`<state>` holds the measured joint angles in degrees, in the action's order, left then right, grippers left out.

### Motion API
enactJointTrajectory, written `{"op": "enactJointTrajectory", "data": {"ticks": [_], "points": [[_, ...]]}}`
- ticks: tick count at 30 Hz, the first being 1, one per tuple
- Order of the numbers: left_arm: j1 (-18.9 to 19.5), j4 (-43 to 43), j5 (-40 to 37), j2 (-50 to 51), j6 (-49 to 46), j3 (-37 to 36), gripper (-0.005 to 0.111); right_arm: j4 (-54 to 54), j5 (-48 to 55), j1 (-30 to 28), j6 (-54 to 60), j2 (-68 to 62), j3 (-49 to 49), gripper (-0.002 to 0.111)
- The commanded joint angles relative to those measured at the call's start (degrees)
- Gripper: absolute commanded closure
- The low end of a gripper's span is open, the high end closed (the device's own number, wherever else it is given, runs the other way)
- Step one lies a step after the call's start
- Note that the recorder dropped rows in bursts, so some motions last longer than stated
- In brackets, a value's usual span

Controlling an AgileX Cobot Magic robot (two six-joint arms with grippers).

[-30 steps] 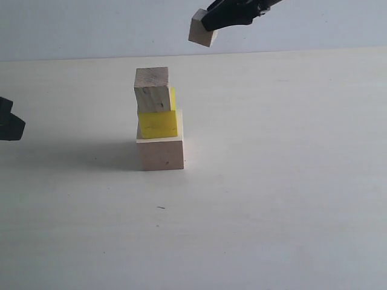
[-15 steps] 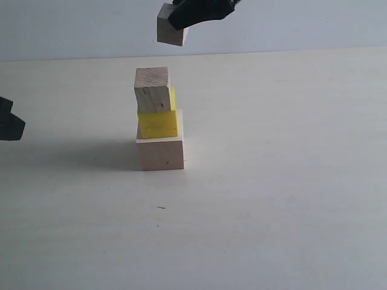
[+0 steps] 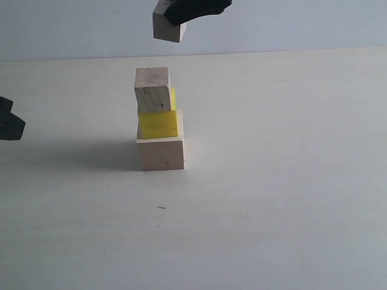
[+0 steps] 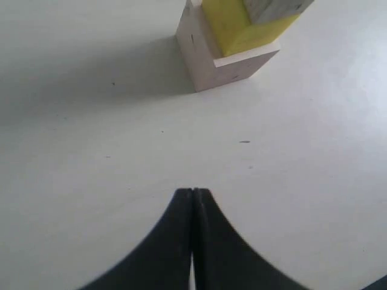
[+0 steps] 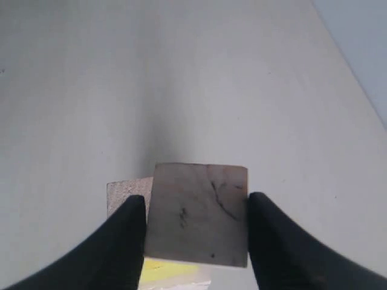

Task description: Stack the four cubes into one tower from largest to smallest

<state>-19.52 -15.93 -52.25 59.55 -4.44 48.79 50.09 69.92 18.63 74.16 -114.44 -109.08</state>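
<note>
Large pale wooden cube (image 3: 161, 154) on the counter (image 3: 272, 181), bright yellow cube (image 3: 159, 124) on it, medium pale wooden cube (image 3: 152, 89) atop; tiny pale wooden cube (image 3: 167, 28) apart at 12 o'clock, between the right gripper's (image 3: 175, 13) jaws.

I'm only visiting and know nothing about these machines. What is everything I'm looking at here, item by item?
Large wooden cube: one, pale wood, on the table, lowest of three stacked.
Yellow cube: one, bright yellow, on the large wooden cube.
Medium wooden cube: one, pale wood, on the yellow cube.
Small wooden cube: one, pale wood, in the air above the medium wooden cube.
Table: one, off-white, under the cubes.
Wall: one, pale blue-grey, behind the table.
Left pincer: one, black, shut, empty, at the table's left.
Right pincer: one, black, shut on the small wooden cube.
</note>
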Motion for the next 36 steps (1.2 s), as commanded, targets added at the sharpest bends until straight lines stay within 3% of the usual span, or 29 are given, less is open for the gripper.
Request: {"op": "enactJointTrajectory", "data": {"ticks": [1, 36], "points": [[0.1, -1.4, 0.6, 0.2, 0.4, -0.2, 0.107, -1.5, 0.0, 0.0, -0.9, 2.8, 0.1, 0.108], [0.1, -4.1, 0.0, 0.2, -3.2, -0.2, 0.107, 0.3, 0.0, 0.0, 0.8, 3.8, 0.1, 0.108]]}}
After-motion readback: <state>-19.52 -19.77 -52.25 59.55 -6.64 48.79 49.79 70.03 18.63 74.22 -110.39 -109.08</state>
